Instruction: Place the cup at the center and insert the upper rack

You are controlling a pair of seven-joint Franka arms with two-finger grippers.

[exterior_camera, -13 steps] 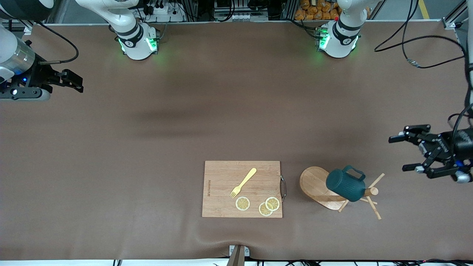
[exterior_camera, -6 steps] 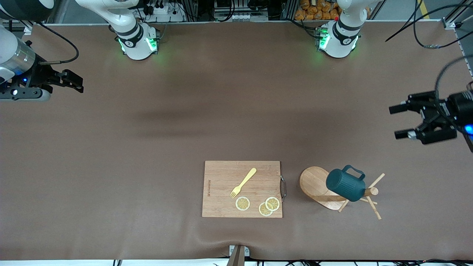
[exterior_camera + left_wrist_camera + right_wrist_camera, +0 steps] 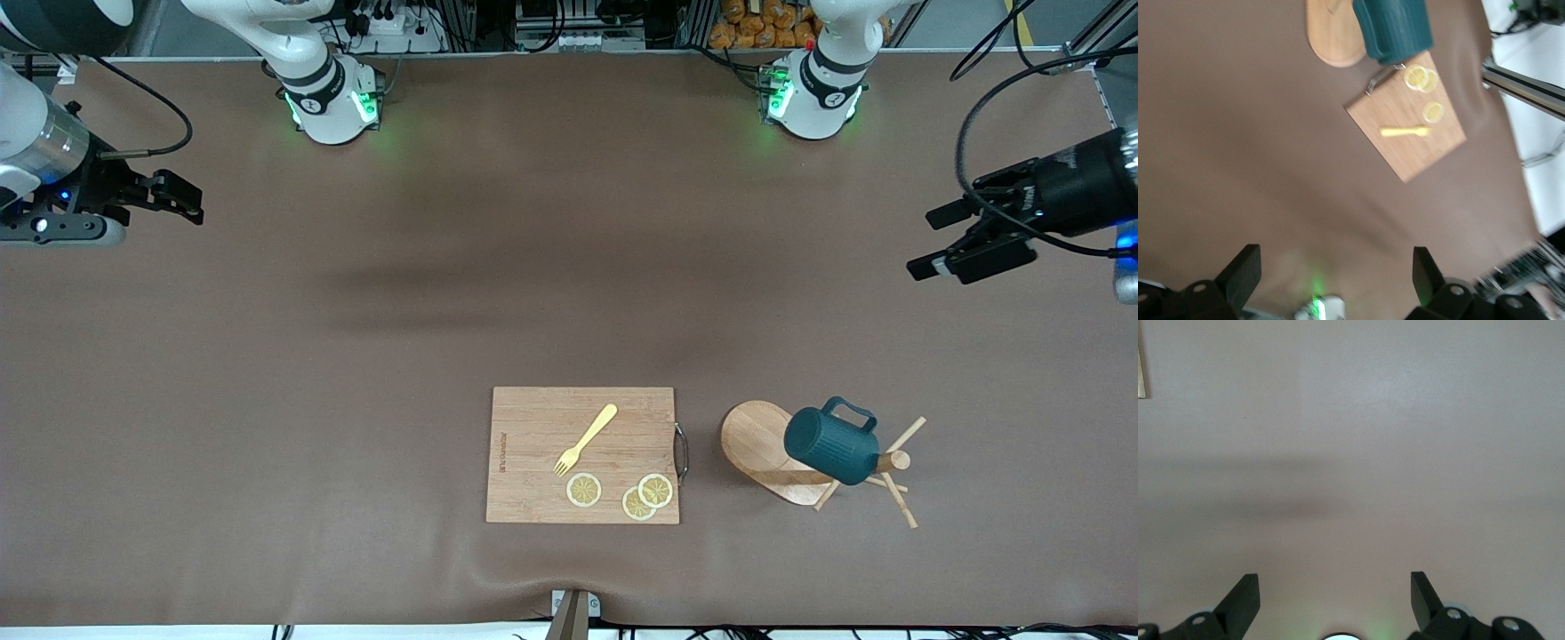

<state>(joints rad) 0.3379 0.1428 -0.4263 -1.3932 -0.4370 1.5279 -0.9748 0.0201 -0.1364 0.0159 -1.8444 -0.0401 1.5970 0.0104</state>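
Observation:
The dark teal cup rests on the post and pegs of the light wooden upper rack, near the front camera toward the left arm's end of the table. Both show in the left wrist view, the cup over the rack's oval base. My left gripper is open and empty, up in the air over bare table at the left arm's end, well apart from the cup. My right gripper is open and empty, waiting over the right arm's end of the table. Its wrist view shows bare table between its fingers.
A rectangular wooden cutting board lies beside the rack, toward the table's middle. On it are a yellow fork and three lemon slices. The board shows in the left wrist view. Brown table spreads around.
My left gripper has risen and swung away from the cup toward the robots' bases, turning as it went. The right gripper, cup and rack have not moved.

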